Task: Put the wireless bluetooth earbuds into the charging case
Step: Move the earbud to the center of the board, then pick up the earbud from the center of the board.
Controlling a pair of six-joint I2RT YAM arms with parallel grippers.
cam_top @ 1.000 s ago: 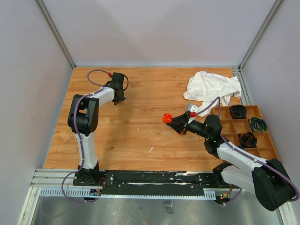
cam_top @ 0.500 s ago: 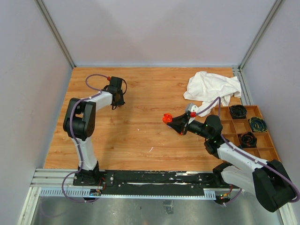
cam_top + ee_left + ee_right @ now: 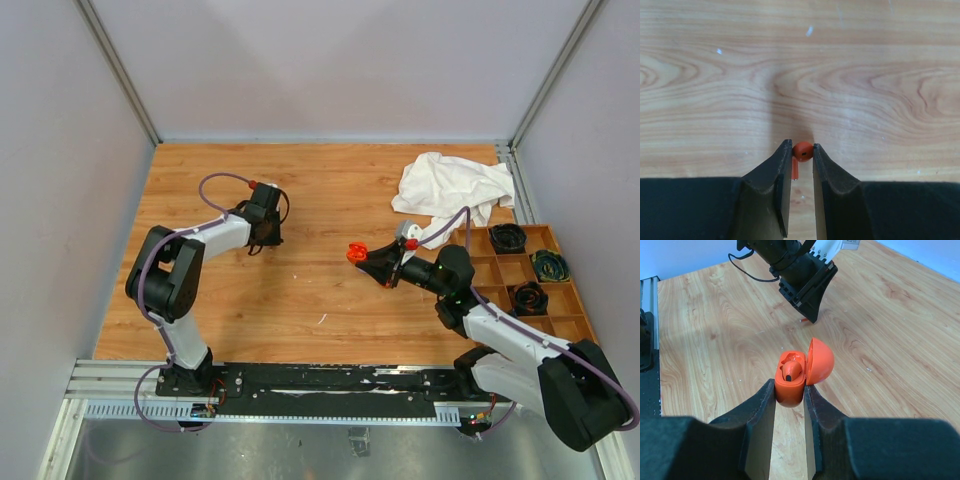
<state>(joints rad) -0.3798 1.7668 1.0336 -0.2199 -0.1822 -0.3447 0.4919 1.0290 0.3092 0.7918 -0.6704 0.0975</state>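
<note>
An orange-red earbud (image 3: 802, 151) is pinched at the tips of my left gripper (image 3: 801, 150), its stem pointing back along the left finger. That left gripper (image 3: 265, 240) is shut on it low over the wooden table, left of centre. I cannot tell whether the earbud touches the wood. My right gripper (image 3: 790, 390) is shut on the orange-red charging case (image 3: 790, 385), held above the table at mid-right (image 3: 354, 253). The case lid (image 3: 820, 361) stands open toward the back. A second earbud (image 3: 791, 371) sits in one of the case's wells.
A crumpled white cloth (image 3: 450, 190) lies at the back right. A wooden compartment tray (image 3: 500, 272) with black coiled items stands along the right edge. Grey walls close in the table on three sides.
My left arm has swung right and nearer, toward the table's middle, and its jaws have closed on the earbud. The right arm and the case have stayed put.
</note>
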